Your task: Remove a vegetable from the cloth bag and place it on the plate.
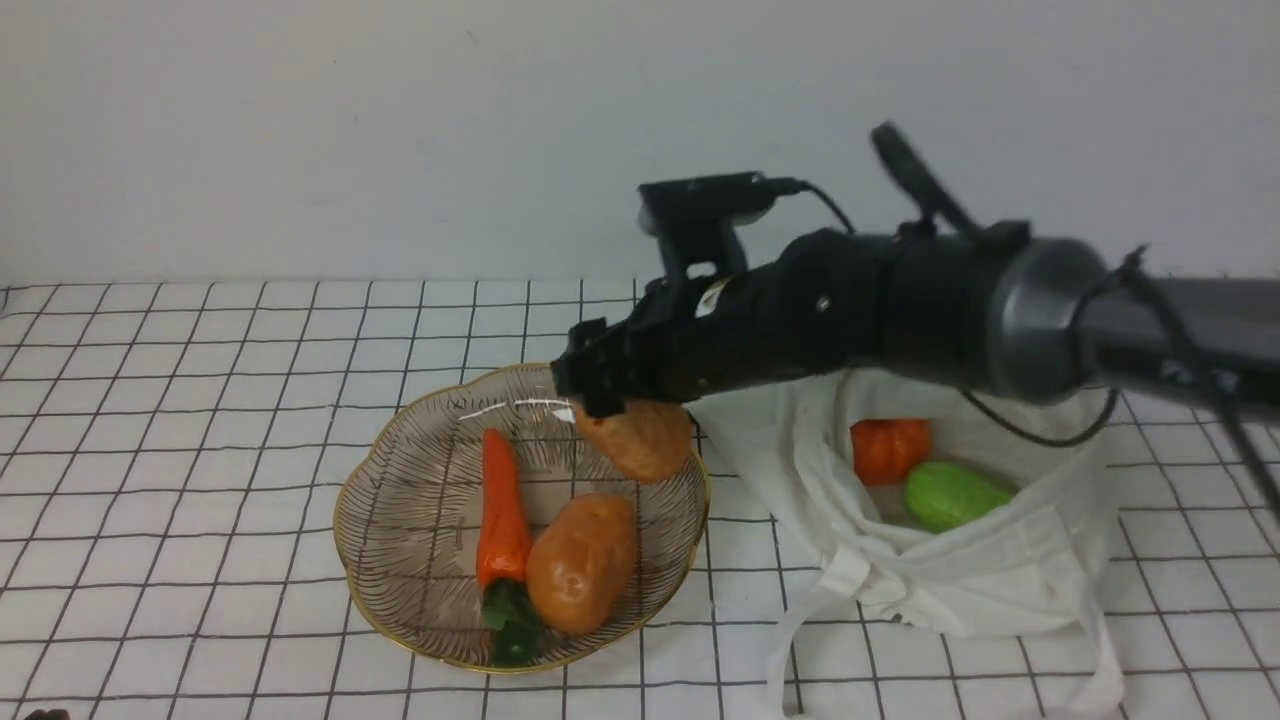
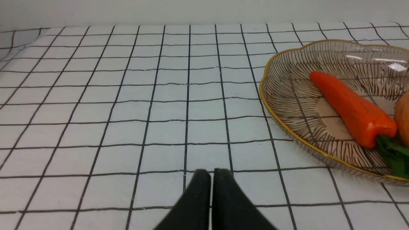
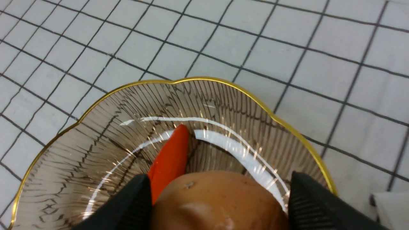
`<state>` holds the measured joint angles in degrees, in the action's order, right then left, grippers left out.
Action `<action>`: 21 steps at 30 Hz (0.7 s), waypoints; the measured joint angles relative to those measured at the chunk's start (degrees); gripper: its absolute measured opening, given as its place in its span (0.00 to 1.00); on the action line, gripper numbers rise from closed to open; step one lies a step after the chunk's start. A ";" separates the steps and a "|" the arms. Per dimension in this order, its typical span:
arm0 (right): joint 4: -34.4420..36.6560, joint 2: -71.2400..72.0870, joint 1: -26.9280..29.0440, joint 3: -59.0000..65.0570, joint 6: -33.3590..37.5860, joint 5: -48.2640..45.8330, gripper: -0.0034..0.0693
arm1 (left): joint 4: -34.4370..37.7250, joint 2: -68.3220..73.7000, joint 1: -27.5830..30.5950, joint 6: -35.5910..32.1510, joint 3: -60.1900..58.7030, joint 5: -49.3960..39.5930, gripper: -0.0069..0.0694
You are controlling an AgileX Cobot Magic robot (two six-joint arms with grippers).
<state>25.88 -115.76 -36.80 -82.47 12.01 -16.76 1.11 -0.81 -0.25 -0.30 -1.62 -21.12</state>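
My right gripper (image 1: 595,390) is shut on the tan-brown potato (image 1: 640,435) and holds it just over the far right part of the plate (image 1: 345,520), beside the rim. In the right wrist view the potato (image 3: 220,201) fills the space between the two black fingers (image 3: 137,201), above the plate (image 3: 96,105). The white cloth bag (image 1: 980,570) lies open to the right of the plate. My left gripper (image 2: 211,171) is shut and empty, low over the cloth to the left of the plate (image 2: 281,105).
On the plate lie an orange carrot-like vegetable (image 1: 503,510) and a larger glossy potato (image 1: 582,560). Inside the bag are a small orange pumpkin (image 1: 888,448) and a green vegetable (image 1: 950,495). The bag's straps (image 1: 800,640) trail toward the front edge.
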 joint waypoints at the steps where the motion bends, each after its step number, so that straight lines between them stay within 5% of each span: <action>1: 0.00 -0.54 -0.35 0.00 0.15 0.81 0.73 | 0.00 0.00 0.00 0.00 0.00 0.00 0.08; 12: -2.20 0.58 -0.82 -0.01 0.86 -4.58 0.98 | 0.00 0.00 0.00 0.00 0.00 0.00 0.08; 18: -7.18 10.61 0.07 -2.45 2.80 -16.00 0.91 | 0.00 0.00 0.00 0.00 0.00 0.00 0.08; 21: -10.42 17.71 0.68 -5.85 2.94 -26.65 0.77 | 0.00 0.00 0.00 0.00 0.00 0.00 0.08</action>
<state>15.46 -98.05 -36.12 -88.32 14.95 -43.40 1.11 -0.81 -0.25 -0.30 -1.62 -21.12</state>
